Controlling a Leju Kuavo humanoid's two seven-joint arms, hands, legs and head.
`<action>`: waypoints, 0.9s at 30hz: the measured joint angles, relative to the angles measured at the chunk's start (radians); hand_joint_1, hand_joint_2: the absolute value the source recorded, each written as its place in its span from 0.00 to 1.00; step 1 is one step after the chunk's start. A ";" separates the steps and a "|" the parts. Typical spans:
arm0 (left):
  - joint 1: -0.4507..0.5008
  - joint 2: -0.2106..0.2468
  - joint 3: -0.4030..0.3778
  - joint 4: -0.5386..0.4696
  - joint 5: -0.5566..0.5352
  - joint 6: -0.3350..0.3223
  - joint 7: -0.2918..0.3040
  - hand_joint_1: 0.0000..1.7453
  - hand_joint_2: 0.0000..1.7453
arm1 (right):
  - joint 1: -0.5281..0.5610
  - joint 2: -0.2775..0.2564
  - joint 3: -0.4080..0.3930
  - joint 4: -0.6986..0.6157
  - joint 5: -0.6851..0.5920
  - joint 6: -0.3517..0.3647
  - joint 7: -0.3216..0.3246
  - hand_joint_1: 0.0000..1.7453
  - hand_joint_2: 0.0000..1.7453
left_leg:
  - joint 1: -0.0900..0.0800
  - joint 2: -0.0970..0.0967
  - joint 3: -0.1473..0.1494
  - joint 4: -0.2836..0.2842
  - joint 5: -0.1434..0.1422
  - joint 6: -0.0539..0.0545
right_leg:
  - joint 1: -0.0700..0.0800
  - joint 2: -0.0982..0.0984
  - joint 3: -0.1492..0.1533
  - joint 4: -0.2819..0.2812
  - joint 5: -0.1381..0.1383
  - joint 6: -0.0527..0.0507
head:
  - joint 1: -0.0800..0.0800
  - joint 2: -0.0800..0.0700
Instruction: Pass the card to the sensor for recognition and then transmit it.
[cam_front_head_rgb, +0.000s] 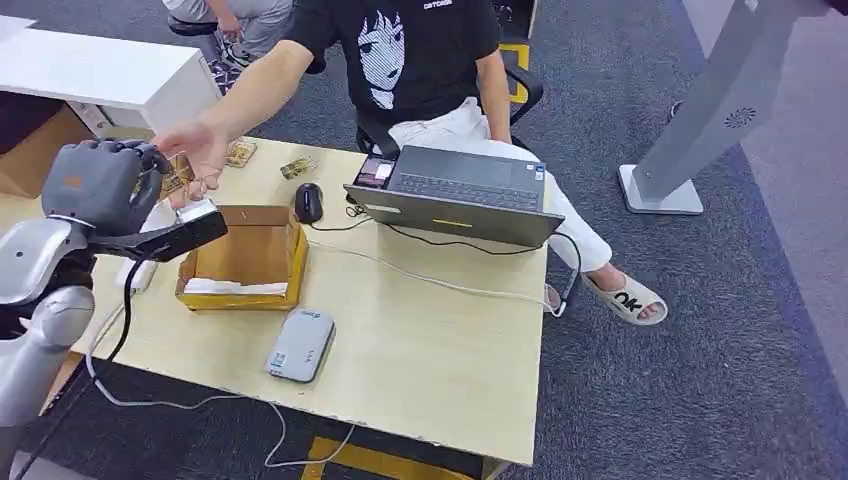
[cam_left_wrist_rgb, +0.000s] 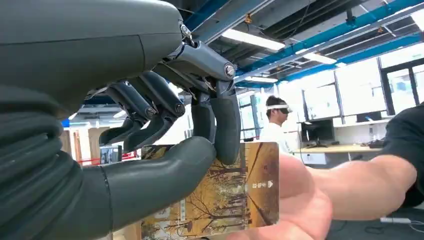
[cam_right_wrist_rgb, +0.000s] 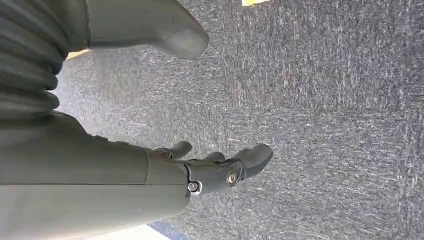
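At upper left of the head view, the card (cam_left_wrist_rgb: 225, 195) is being pinched by the left hand (cam_front_head_rgb: 100, 185) against the person's palm (cam_left_wrist_rgb: 300, 210); it could be dropped if released early.

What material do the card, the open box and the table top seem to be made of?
Card: probably glossy plastic, flat and stiff with a printed autumn-tree picture. Box: brown cardboard, matte, with folded flaps. Table: light wood-look board, likely laminate; a faint grain and smooth, even surface show.
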 joint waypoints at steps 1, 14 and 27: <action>-0.002 -0.002 -0.004 0.000 -0.001 0.000 0.000 1.00 1.00 | 0.000 0.000 0.002 0.000 0.000 0.000 0.000 0.00 1.00 | 0.000 0.000 0.000 0.000 0.000 0.000 | 0.000 0.000 0.000 0.000 0.000 0.000 | 0.000 0.000; -0.007 -0.035 -0.018 0.000 -0.023 0.026 0.010 0.00 1.00 | 0.000 0.000 0.004 0.000 0.003 -0.001 -0.001 0.00 1.00 | 0.000 0.000 0.000 0.000 0.000 0.000 | 0.000 0.000 0.000 0.000 0.000 0.000 | 0.000 0.000; 0.056 -0.050 -0.018 -0.036 -0.005 0.128 -0.003 0.00 1.00 | 0.000 0.000 0.003 0.000 0.001 -0.001 -0.001 0.00 1.00 | 0.000 0.001 0.000 0.000 0.000 0.000 | 0.000 0.001 0.002 0.000 0.000 0.000 | 0.000 0.000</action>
